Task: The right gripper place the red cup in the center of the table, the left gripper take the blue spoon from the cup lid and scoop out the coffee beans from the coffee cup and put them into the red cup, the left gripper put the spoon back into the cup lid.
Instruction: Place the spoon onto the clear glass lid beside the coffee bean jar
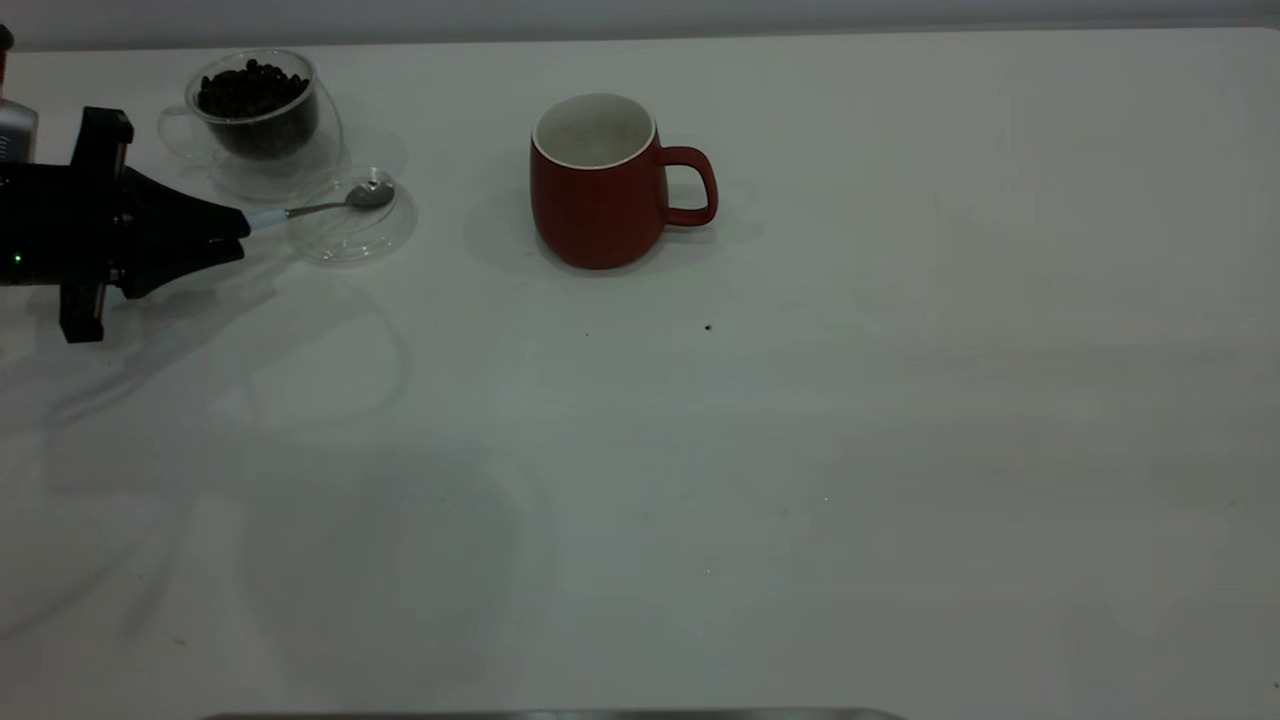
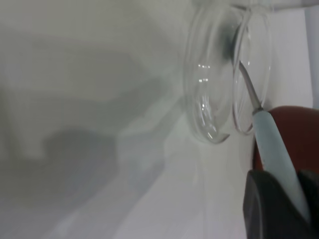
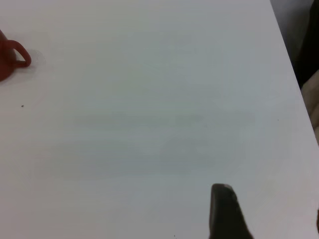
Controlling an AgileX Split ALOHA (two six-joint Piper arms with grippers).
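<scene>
The red cup (image 1: 600,190) stands upright near the table's middle with its handle to the right; its white inside looks empty. It shows again as the red cup (image 3: 5,59) far from my right gripper (image 3: 271,214), which hangs open over bare table. My left gripper (image 1: 235,225) is shut on the pale handle of the blue spoon (image 1: 330,205). The spoon's metal bowl lies over the clear cup lid (image 1: 350,235). Behind the lid stands the glass coffee cup (image 1: 255,105), holding dark coffee beans (image 1: 250,90). The left wrist view shows the spoon (image 2: 279,159) reaching the lid (image 2: 214,89).
A dark-topped part of the left arm shows at the far left edge. One small dark speck (image 1: 708,326) lies on the white table (image 1: 800,450) in front of the red cup. The table's edge (image 3: 291,59) runs close to the right gripper.
</scene>
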